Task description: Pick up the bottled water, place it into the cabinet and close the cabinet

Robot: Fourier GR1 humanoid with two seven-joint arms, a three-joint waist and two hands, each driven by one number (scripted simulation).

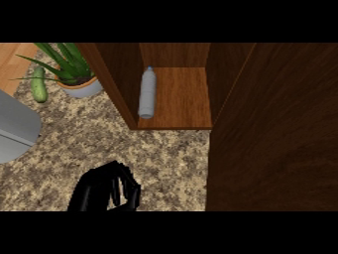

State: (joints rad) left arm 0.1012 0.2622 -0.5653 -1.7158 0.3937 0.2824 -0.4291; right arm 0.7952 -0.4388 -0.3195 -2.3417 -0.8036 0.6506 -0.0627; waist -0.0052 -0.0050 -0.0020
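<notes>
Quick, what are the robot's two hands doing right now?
Left hand: black, low on the speckled counter, fingers curled, holding nothing.
Right hand: not in view.

The tabletop point(157, 154) is speckled all over in tan, brown and cream, like sand. The cabinet point(179, 99) is warm reddish brown wood, and its door point(288, 129) is darker brown with wavy lines. The bottled water point(147, 94) is pale grey with a blue cap. The plant point(67, 62) is green, in a white pot point(82, 88). The cucumber point(38, 84) is green. The hand point(105, 191) is black.
</notes>
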